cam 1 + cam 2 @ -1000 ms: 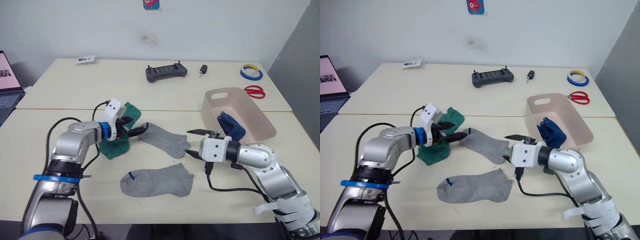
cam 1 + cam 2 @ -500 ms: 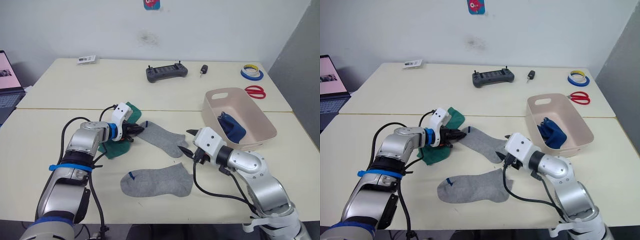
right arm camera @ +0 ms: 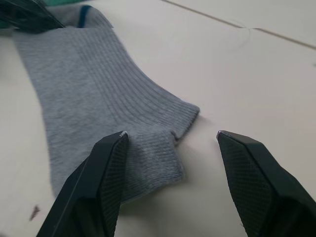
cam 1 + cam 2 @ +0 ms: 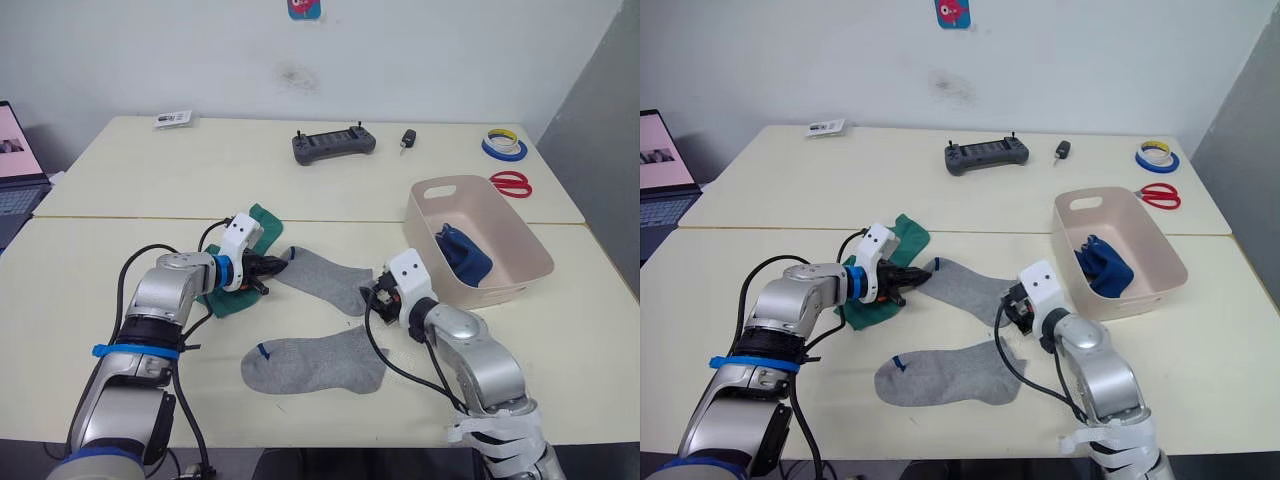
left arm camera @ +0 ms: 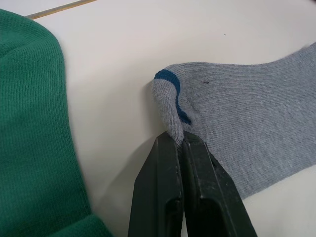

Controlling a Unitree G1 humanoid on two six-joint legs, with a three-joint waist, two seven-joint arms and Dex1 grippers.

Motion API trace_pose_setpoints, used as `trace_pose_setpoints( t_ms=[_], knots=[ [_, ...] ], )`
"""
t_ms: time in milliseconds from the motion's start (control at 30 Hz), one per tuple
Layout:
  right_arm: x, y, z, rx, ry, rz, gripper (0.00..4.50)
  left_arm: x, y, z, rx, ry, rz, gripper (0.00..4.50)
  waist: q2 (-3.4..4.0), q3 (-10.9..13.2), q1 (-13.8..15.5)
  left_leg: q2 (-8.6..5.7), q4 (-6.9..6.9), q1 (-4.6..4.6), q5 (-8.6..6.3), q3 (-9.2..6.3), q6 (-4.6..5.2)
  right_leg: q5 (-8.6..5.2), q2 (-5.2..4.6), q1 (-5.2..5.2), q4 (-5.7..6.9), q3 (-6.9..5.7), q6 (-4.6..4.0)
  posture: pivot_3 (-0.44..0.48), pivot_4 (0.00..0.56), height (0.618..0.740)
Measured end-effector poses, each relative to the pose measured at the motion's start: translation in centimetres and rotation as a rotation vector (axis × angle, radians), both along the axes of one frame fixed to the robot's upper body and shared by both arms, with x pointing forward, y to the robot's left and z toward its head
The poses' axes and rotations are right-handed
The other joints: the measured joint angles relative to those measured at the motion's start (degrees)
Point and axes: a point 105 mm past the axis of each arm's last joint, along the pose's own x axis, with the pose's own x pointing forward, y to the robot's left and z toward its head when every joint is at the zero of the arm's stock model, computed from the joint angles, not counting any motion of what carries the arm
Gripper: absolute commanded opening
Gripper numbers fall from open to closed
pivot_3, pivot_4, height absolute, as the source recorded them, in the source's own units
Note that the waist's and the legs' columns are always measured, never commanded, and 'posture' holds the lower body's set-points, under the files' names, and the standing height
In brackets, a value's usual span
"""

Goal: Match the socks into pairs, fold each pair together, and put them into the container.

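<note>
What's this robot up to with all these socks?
It is sorting socks into pairs. Its left gripper has pinched the toe of one grey sock, while the open right gripper sits at that sock's cuff end. A second grey sock lies nearby, green socks beside it, and dark blue socks are in the container.

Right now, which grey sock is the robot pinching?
The farther grey sock, lying between both grippers. The left gripper pinches its blue-marked toe; the nearer grey sock lies untouched.

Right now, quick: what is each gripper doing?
Left gripper: shut on the toe of the upper grey sock.
Right gripper: open, fingers straddling that sock's other end, not gripping.
</note>
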Motion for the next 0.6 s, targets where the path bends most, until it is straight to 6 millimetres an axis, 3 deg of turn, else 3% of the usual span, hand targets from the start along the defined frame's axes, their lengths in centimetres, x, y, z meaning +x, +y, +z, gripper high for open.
trace_pose_setpoints(
  t_ms=[100, 300, 467, 600],
  knots=[
    [0.1, 0.0, -0.2, 0.020, 0.016, -0.008, 2.18, 0.0, 0.0, 0.0, -0.002, -0.004, 0.006, 0.00, 0.00, 0.00, -0.01, 0.00, 0.00, 0.00, 0.00, 0.00, 0.00, 0.00, 0.00, -0.01, 0.00, 0.00, 0.00, 0.000, 0.150, 0.740],
    [-0.2, 0.7, -0.3, 0.045, 0.029, 0.025, 0.06, -0.2, 0.2, -0.1, -0.024, -0.009, 0.028, 0.00, 0.00, 0.00, -0.05, 0.01, -0.01, 0.00, -0.01, 0.00, 0.01, 0.00, 0.01, -0.01, 0.01, 0.00, 0.00, 0.000, 0.150, 0.740],
    [-0.4, 1.2, 0.0, 0.060, 0.015, 0.061, 0.06, -0.8, 0.5, 0.0, -0.069, -0.013, 0.047, 0.00, 0.01, 0.00, -0.16, 0.03, -0.04, -0.01, -0.01, 0.01, 0.01, 0.00, 0.02, -0.07, 0.03, 0.02, 0.00, 0.000, 0.150, 0.740],
    [-0.6, 1.6, 1.9, 0.087, -0.072, 0.127, 0.06, -1.9, 0.9, 2.1, -0.203, -0.052, 0.052, 0.00, 0.00, 0.00, -0.12, 0.04, -0.04, -0.05, -0.01, 0.00, 0.01, 0.00, 0.01, -0.08, 0.02, 0.01, 0.00, 0.000, 0.150, 0.740]
  ],
)
